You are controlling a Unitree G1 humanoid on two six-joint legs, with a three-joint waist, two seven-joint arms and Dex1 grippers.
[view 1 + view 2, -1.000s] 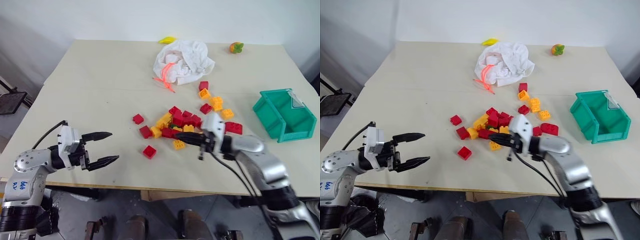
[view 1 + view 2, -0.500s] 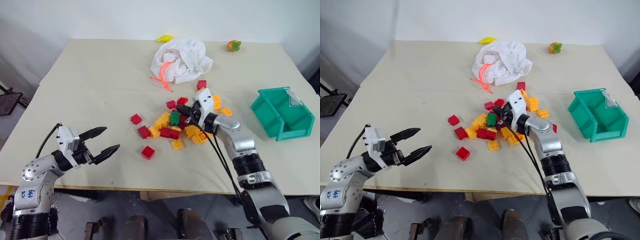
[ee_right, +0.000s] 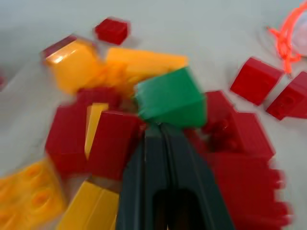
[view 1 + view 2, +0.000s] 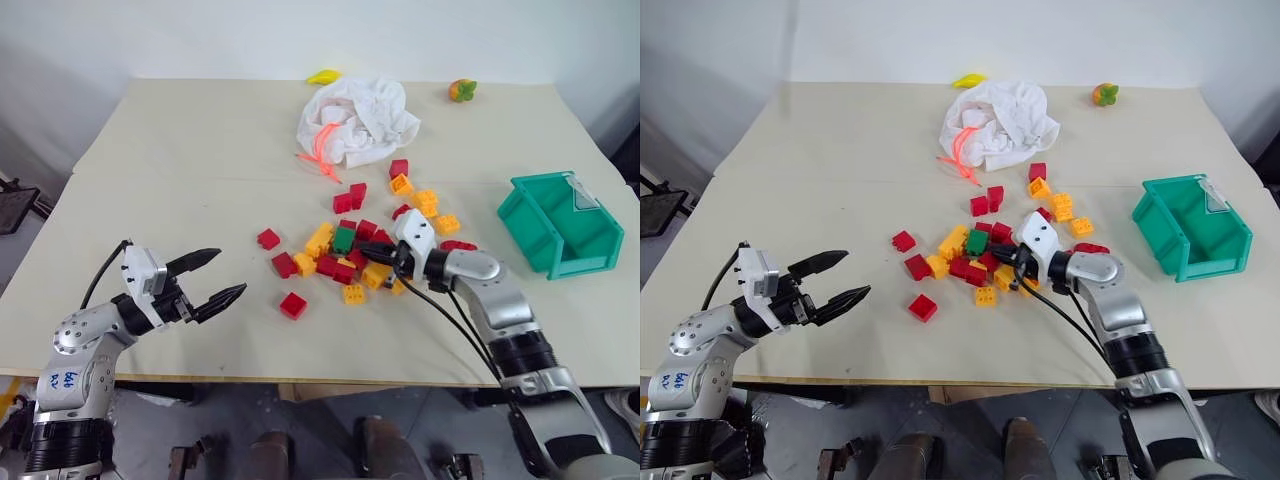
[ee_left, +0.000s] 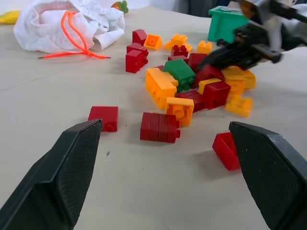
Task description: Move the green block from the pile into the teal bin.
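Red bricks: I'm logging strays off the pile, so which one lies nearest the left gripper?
The lone red brick in front of the pile, beside the open left gripper; the other stray lies farther back.

Left gripper [image 4: 222, 278]: hovering level, fingers spread wide apart, holding nothing.
Right gripper [image 4: 366, 251]: reaching forward and leftward, tilting slightly downward, fingers pressed together, gripping nothing.
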